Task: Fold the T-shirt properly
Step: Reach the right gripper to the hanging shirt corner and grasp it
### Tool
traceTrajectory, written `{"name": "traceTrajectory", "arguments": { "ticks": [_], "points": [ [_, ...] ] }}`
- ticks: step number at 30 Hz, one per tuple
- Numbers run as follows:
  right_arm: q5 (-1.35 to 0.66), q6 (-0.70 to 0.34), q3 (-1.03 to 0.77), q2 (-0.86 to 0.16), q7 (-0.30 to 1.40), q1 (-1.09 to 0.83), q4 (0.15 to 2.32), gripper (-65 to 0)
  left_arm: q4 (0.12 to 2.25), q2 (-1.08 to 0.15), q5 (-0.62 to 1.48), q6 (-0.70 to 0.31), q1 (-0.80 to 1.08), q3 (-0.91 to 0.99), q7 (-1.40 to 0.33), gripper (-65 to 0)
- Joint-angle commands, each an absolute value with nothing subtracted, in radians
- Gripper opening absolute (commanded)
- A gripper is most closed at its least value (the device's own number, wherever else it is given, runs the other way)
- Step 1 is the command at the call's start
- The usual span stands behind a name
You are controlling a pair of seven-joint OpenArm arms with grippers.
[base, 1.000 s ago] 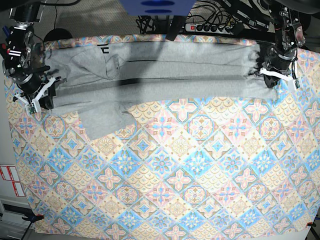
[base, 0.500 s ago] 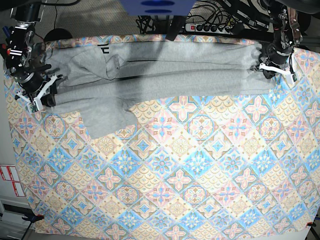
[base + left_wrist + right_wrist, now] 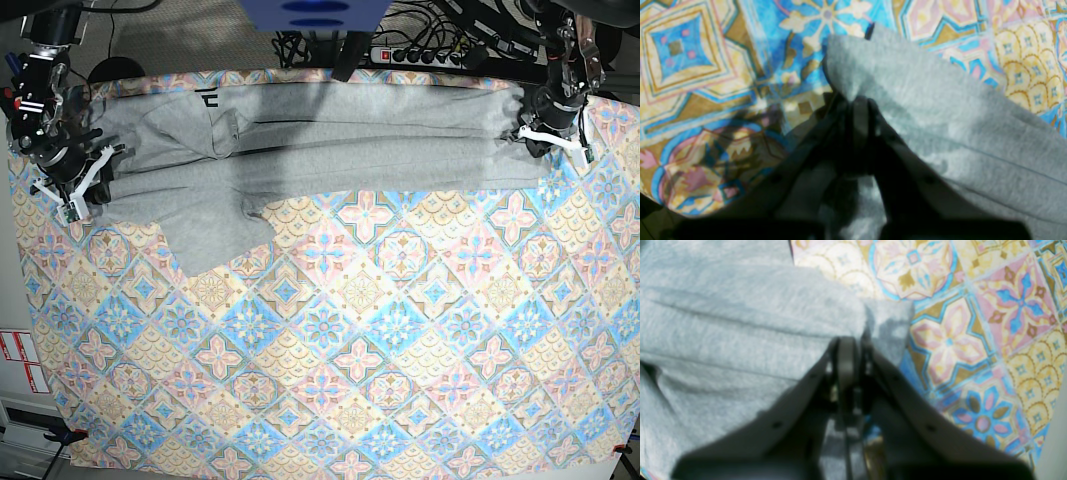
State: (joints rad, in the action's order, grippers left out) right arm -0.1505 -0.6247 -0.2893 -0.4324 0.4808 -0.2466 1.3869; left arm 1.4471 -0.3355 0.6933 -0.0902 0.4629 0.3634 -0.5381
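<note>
Two clamped grippers stretch the soft heather-grey T-shirt lengthwise.

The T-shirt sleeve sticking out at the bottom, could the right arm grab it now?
Probably not yet. The right end effector is shut on the T-shirt edge, so it's busy. The loose sleeve lies nearby on the tablecloth, uncovered.

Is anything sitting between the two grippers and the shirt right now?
Nothing visible. Both grippers are already shut on the T-shirt: the left gripper pinches a bunched edge of it, and the right gripper clamps the opposite end. Only the tablecloth lies around and under the shirt.
</note>
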Motion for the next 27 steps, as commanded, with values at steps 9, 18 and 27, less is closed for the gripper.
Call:
{"name": "traceTrajectory", "arguments": {
  "ticks": [9, 18, 27],
  "points": [
    [-0.151, -0.601, -0.309, -0.446, 0.467, -0.231, 1.405, -49.1, 1.457, -0.357, 0.684, -0.074, 0.464, 0.374, -0.519, -65.0],
    [-0.151, -0.601, -0.318, -0.394, 0.466, -0.166, 1.434, -44.0, 1.457, -0.355, 0.684, -0.074, 0.463, 0.374, -0.519, -65.0],
    [-0.151, -0.601, -0.071, -0.386, 0.542, 0.027, 1.408, -43.9, 1.461, -0.354, 0.69, -0.074, 0.463, 0.374, -0.519, -63.5]
  ]
}}
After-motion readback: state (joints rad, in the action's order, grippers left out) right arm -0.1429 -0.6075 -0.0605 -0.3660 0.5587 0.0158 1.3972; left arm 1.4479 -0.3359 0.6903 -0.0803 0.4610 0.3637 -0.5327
